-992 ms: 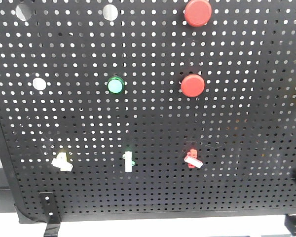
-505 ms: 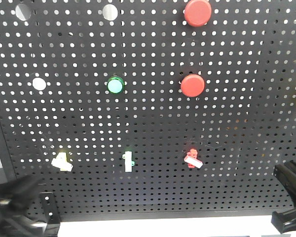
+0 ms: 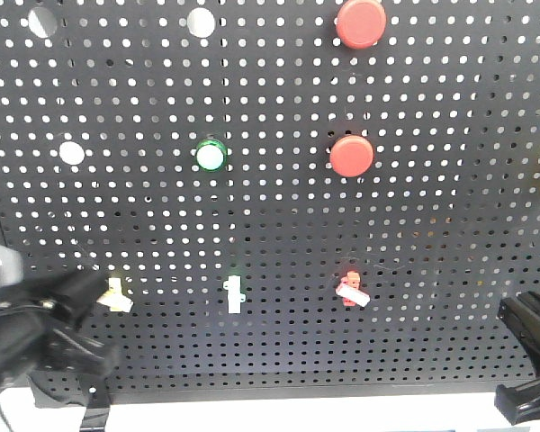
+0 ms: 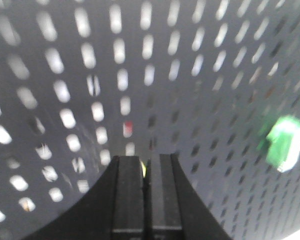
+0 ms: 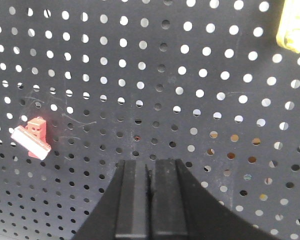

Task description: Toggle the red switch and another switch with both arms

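On the black pegboard [image 3: 279,225], the red switch [image 3: 351,290] sat low and right of centre, well apart from the clenched right gripper [image 5: 150,167]. The left gripper [image 4: 146,165], also clenched, hovered just beside the pale yellow switch [image 3: 117,295].

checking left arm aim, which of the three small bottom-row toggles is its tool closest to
The small pale yellow toggle switch at the left end; the left tool is beside it, while the green-and-white toggle and red toggle sit farther right.
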`<state>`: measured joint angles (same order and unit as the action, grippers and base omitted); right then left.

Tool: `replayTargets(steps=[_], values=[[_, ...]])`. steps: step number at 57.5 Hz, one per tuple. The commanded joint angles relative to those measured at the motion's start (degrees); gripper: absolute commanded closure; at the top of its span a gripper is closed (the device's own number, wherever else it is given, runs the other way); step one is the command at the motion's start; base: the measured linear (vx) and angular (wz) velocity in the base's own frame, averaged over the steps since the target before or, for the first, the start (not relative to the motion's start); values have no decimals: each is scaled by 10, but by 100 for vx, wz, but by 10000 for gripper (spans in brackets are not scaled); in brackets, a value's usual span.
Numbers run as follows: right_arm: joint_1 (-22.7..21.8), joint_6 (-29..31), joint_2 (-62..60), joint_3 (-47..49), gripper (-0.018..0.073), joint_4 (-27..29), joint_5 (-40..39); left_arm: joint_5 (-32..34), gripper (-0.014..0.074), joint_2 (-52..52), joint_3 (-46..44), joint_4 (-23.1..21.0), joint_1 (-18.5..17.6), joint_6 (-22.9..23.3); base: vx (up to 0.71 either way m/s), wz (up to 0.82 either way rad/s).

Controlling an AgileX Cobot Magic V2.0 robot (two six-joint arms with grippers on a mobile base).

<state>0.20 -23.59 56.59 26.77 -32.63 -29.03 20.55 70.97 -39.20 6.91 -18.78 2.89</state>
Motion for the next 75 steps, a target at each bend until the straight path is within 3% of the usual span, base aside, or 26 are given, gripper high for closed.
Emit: replayTargets(steps=[1,13,27,34,46,75], values=[[-3,0,-5,19,566,7,-47,48,594,-4,-22,-7,-3,5,0,0],[-3,0,-5,19,566,7,-47,51,594,10,-22,-7,-3,5,0,0],[-3,1,-5,19,566,7,-46,113,594,-1,-22,-7,-3,6,0,0],[-3,1,-5,19,566,7,-46,127,594,1,-22,-25,-2,-20,0,0],[-3,1,-5,19,566,7,-46,86,594,28,-22,-118,-2,-73,0,0],[-3,1,-5,19,566,7,-21,-70,594,7,-22,-122,-5,-84,0,0]])
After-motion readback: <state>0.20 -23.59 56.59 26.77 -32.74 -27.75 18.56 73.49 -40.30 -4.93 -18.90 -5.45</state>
